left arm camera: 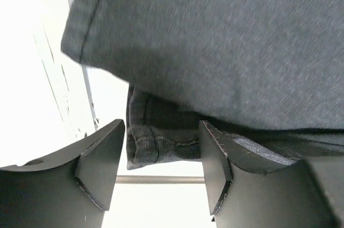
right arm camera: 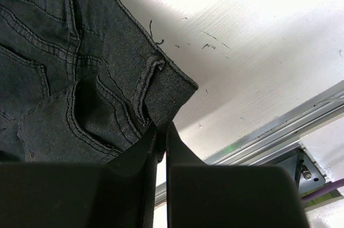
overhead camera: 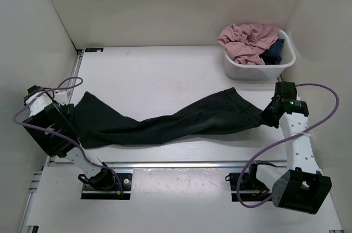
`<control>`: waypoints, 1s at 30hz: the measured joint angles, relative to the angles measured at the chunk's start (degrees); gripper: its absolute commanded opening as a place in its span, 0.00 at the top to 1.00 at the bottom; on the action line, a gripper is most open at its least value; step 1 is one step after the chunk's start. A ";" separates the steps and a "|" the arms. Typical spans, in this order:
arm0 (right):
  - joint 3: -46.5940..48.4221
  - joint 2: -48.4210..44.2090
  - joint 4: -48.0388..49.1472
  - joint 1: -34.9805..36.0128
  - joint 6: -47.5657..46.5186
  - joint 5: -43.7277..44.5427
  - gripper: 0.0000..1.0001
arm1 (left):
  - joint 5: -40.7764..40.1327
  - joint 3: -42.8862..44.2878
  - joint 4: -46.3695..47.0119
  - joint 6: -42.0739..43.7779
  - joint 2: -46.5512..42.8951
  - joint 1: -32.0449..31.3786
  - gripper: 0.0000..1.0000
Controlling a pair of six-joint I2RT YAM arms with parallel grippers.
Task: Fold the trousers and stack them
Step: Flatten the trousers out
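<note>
Sprawling across the table (overhead camera: 154, 73), your trousers (overhead camera: 170, 120) lay stretched between both arms; they looked soft, light and limp, likely to sag wherever unsupported. Your right gripper (right arm camera: 161, 131) pinched the waistband corner, a firm seamed hold. Your left gripper (left arm camera: 161, 134) stood spread around the leg hem, not yet clamped.
</note>
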 measured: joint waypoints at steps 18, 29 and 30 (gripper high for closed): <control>3.23 1.99 -0.39 0.00 0.22 -2.19 1.00 | -0.85 -0.48 -5.29 0.83 0.00 1.73 0.86; 28.74 10.40 0.31 0.33 1.55 -9.66 1.00 | 3.32 32.98 -9.33 -3.65 -2.45 -0.31 0.86; 27.82 8.74 0.37 0.17 1.57 -9.49 1.00 | 2.84 31.23 -9.11 -3.26 -3.63 -0.22 0.86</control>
